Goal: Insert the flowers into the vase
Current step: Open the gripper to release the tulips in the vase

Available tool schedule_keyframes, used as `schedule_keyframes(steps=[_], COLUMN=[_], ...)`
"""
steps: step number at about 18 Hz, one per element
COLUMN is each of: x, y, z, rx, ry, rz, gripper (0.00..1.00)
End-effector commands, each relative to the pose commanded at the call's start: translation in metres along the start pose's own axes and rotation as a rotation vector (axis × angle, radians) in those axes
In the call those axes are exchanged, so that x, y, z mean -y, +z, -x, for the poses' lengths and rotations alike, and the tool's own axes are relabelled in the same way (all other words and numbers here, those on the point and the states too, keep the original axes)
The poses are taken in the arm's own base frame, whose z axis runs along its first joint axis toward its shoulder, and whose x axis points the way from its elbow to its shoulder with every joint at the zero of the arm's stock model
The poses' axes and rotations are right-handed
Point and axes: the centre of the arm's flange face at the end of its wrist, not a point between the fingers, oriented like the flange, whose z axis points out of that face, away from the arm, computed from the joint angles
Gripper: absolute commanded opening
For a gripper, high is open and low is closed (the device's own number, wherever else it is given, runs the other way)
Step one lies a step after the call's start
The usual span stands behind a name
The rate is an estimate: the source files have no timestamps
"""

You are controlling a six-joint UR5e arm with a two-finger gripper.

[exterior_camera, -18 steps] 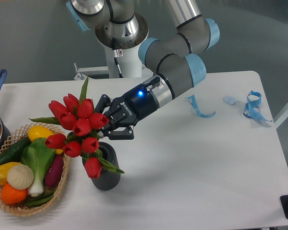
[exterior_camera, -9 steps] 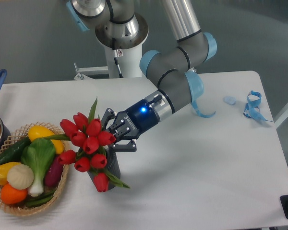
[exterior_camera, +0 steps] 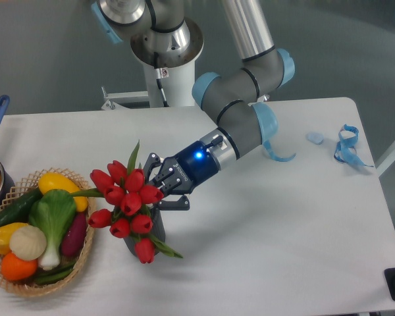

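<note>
Red tulip heads of the flowers (exterior_camera: 128, 204) had shifted right and downward across the last second, from beside the basket (exterior_camera: 26, 284) in the lower left of the frame to directly over the vase (exterior_camera: 155, 229). The vase was now almost wholly covered; only a dark sliver of its wall showed to the right of the blooms. Judged from this, the stems were at or entering the mouth, though that contact was hidden. The gripper (exterior_camera: 159, 191) had followed, lower and further right than before. Its jaws pinched the bunch near the stems, behind the heads. The arm reached from the upper centre down and left, wrist nearly level with the surface (exterior_camera: 283, 237).
</note>
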Motion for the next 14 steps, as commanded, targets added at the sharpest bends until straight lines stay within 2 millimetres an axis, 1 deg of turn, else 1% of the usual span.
schedule_keyframes(steps=[1,2,4,5,6,11,14], x=[0.002,0.002,0.001,0.002,0.001,0.008,0.014], y=[0.0,-0.003,-0.008,-0.009,-0.015,-0.021,-0.033], z=[0.0,0.001,0.004,0.004,0.007,0.01,0.016], rx=[0.0,0.005,0.014,0.017,0.026,0.039,0.066], ry=[0.005,0.006,0.005,0.006,0.004,0.023,0.063], rz=[0.0,-0.002,-0.001,-0.002,-0.002,0.001,0.034], gripper=[0.36,0.61,0.77,0.93,1.0,1.0,1.0])
